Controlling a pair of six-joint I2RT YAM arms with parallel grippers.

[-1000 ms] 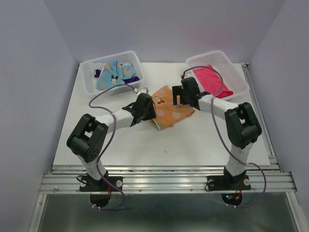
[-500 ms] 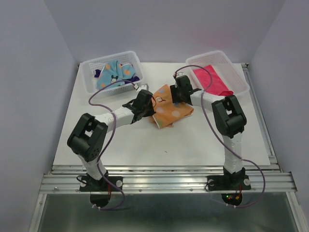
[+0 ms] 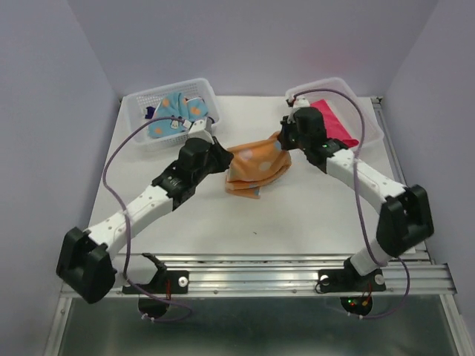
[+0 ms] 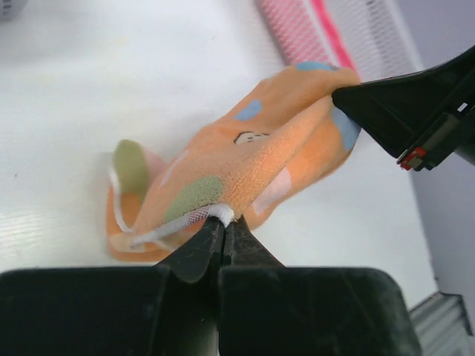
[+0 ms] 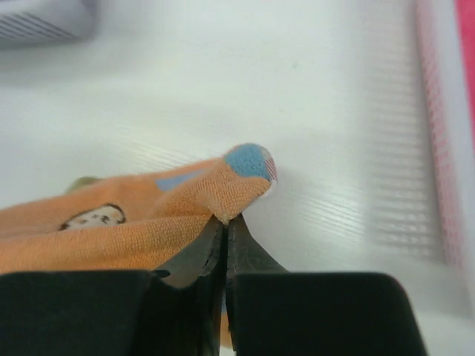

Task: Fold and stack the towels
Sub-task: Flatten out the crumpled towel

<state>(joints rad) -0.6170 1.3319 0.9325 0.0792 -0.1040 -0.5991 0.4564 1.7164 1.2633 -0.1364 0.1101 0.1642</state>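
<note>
Orange cloth first: one orange towel [image 3: 256, 165], dotted blue, green and pale, is stretched between the two pincers over the middle of the table [image 3: 312, 215], its lower folds resting on the white top. The left pincer [image 3: 224, 152] is clamped on the towel's white-edged near-left corner, jaws pressed tight on the hem in the left wrist view. The right pincer [image 3: 280, 139] is clamped on the far-right corner, where a blue spot bulges just past the tips. Two white perforated baskets stand at the far edge. The left basket [image 3: 137, 122] holds one blue towel [image 3: 172, 111] with orange spots and a glimpse of one purple cloth [image 3: 151, 113]. The right basket [image 3: 367, 119] holds one pink towel [image 3: 338, 126], lying flat. That makes four cloths, two baskets, two arms. The table is plain white and matte, with one metal rail [image 3: 260, 280] along its near edge carrying both arm bases. Pale lilac-grey walls [image 3: 245, 37] enclose it on three sides.
</note>
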